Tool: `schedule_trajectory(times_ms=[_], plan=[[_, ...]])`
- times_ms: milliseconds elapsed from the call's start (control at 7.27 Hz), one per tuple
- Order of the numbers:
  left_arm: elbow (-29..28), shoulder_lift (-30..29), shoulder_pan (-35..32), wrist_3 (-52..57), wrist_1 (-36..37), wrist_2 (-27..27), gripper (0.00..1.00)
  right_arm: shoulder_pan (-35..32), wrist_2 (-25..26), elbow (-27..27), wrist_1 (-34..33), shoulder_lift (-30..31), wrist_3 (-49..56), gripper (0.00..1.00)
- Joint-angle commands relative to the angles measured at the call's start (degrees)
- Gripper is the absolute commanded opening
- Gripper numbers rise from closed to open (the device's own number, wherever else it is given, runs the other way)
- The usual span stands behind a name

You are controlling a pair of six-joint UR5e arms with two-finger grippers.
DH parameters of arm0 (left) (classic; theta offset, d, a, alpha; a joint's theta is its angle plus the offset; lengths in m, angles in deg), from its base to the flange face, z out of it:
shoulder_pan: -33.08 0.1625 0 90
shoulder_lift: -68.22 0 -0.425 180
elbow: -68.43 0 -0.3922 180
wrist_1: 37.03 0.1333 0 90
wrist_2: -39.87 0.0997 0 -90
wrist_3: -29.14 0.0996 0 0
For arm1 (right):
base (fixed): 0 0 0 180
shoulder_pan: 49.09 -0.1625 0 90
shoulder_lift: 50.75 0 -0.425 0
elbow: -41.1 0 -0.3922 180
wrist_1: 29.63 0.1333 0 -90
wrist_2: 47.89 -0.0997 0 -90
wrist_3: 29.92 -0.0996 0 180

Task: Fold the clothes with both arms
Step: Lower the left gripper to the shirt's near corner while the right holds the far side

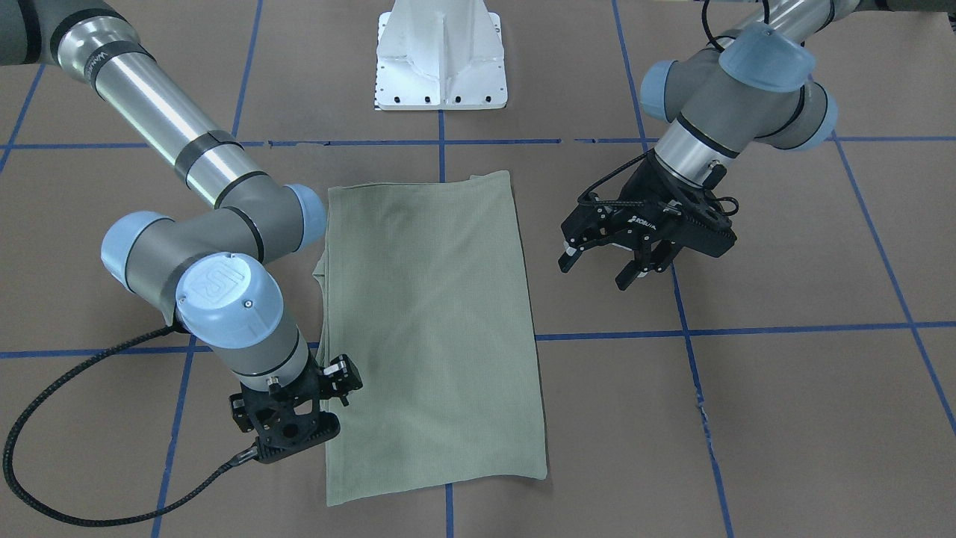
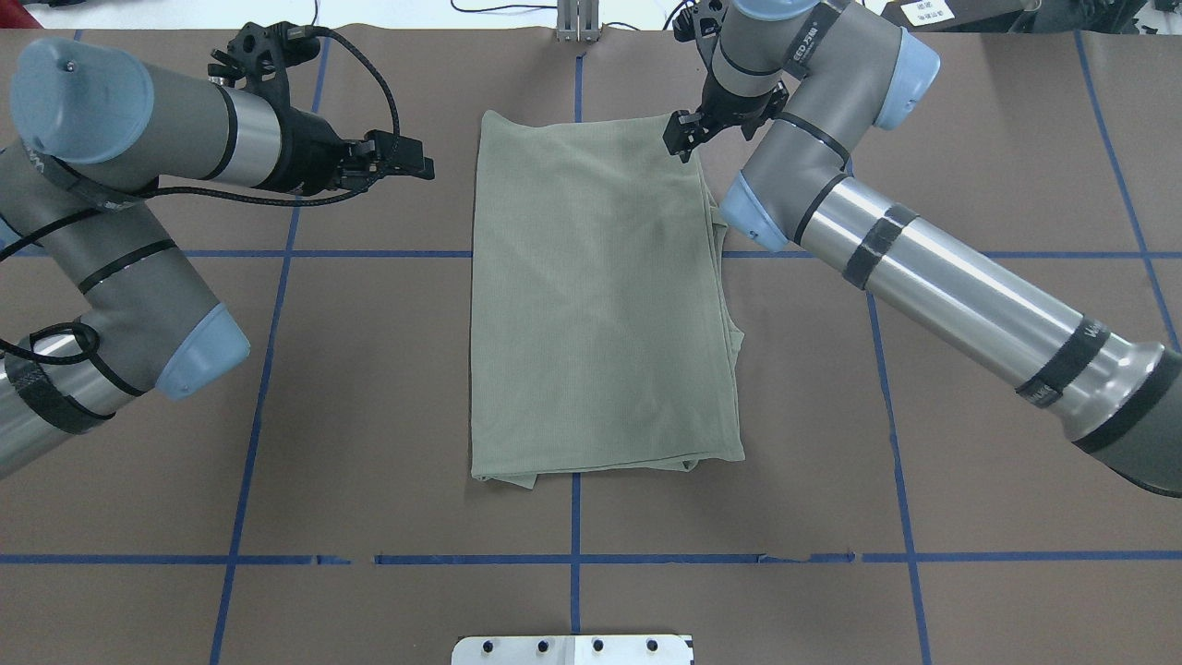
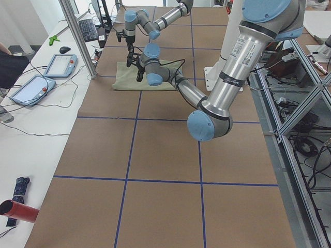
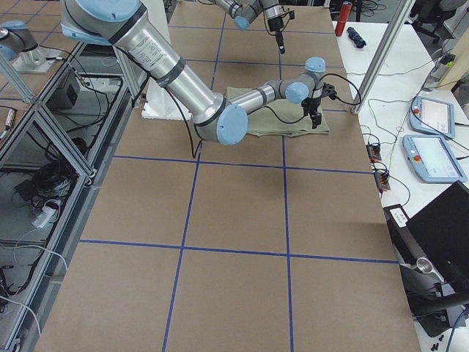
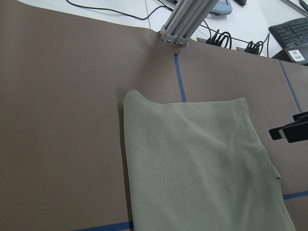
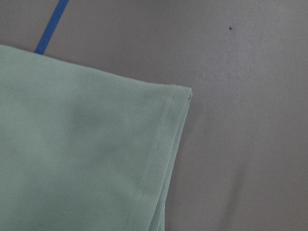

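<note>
On the surface the shirt lies centred, folded into a long strip, left gripper open nearby, right gripper over its far corner, also open; probably best to pinch both far corners through all layers.

Even diffuse overhead light, all views bright; shadows soft and faint, one dim patch on the shirt beside the right arm. Mild glare on that arm's silver tube. Right wrist view soft, cool-tinted; side views bow at edges
</note>
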Motion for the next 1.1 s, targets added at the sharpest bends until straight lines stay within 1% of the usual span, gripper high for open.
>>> schedule_trajectory(times_ms=[0, 138, 275, 413, 550, 688, 825, 963], plan=[[0.29, 0.38, 3.46, -8.88, 0.30, -2.09, 1.00, 0.49, -2.49, -13.13, -2.95, 8.75, -4.53, 1.00], [0.99, 0.90, 6.01, -14.49, 0.21, -1.91, 1.00, 0.49, -4.86, -17.71, -3.74, 11.84, -6.74, 1.00], [2.56, 1.86, 10.91, -20.64, 0.30, 1.22, 1.00, 0.58, -5.58, -22.19, -6.36, 13.96, -9.11, 1.00], [3.01, 1.87, 15.48, -26.36, 0.38, 5.34, 1.00, 1.71, -5.58, -25.81, -7.17, 16.41, -14.62, 1.00], [4.59, 1.87, 19.45, -31.55, 4.56, 8.86, 1.00, 2.51, -5.84, -28.80, -7.26, 18.27, -17.63, 1.00], [8.43, 1.78, 23.92, -35.25, 14.00, 12.29, 1.00, 3.47, -5.59, -32.75, -7.61, 20.63, -18.53, 1.00], [9.86, 1.61, 27.10, -38.08, 19.05, 14.85, 1.00, 3.48, -5.58, -35.22, -8.92, 21.96, -18.54, 1.00], [9.44, 2.04, 30.18, -40.54, 19.54, 16.27, 1.00, 4.18, -5.32, -36.81, -8.93, 23.11, -19.76, 1.00]])
